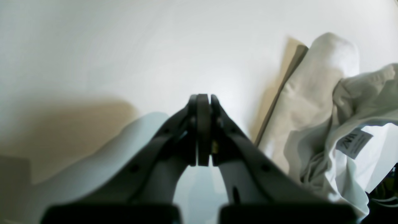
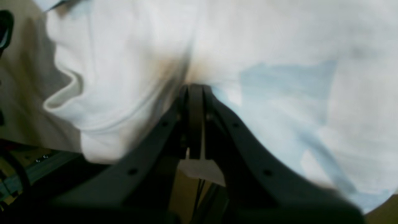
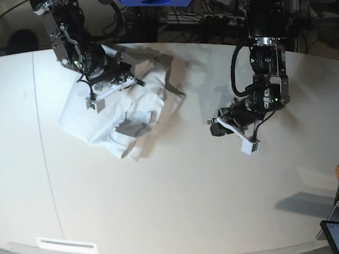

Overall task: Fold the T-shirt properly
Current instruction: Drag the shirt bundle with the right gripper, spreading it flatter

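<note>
Right gripper [image 2: 195,88]: jaws together, tip pressed into T-shirt [image 3: 114,119], likely pinning or pinching cloth | T-shirt: crumpled on tabletop [image 3: 175,201] beneath that arm | left gripper [image 3: 214,128]: jaws together, empty, well apart, seemingly waiting.

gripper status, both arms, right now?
Left gripper: shut, holding nothing, off the T-shirt.
Right gripper: shut, on the T-shirt; a grip cannot be told.

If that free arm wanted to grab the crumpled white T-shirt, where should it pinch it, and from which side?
Probably the raised collar fold beside the neck label. The T-shirt lies bunched on the table, and that fold stands up off the surface, so there is cloth to pinch. The left tool, shut and empty, hangs apart from it over bare table, so it would come in from that open side.
</note>
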{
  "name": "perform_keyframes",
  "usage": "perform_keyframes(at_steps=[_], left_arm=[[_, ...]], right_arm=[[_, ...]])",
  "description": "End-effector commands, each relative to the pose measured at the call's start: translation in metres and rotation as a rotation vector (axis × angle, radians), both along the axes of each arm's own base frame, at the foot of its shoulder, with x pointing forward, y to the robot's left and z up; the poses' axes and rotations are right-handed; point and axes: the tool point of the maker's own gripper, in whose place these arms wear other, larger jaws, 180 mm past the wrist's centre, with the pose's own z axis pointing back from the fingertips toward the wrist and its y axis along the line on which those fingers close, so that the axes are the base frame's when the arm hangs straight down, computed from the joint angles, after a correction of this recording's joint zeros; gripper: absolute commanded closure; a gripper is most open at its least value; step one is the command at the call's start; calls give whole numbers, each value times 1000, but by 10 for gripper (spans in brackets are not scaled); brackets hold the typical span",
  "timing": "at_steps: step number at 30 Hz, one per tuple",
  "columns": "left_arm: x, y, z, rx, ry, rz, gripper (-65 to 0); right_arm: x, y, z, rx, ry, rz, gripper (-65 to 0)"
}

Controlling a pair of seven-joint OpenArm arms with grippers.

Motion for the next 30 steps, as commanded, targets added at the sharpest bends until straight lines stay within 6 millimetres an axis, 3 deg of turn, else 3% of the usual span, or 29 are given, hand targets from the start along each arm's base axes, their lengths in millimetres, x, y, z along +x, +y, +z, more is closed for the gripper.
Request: perform_keyframes(at_steps=[1,6,12,20,26,29,30], left_arm=[[9,1,14,-3,-52,-5,0],[-2,16,6,37,-26,-6,0],[-18,21,14,86,-44,-36,0],[-21,20,18,96,-57,-46,0],[-21,21,18,96,-56,-44,0],[-22,21,18,96,-56,-45,0],[-21,24,19,98,-59,-34,0]], right_arm=[[13,-1,10,-2,-51,1,-4],[19,6,11,19,-31,10,-4],[31,14,20,40,-63,11,-4],[28,61,37,149,-44,72,-4],[38,57,30,131,-36,62,-4],[45,53,43,135,-75,59,-4],[50,44,47,124,-95,45,-3]])
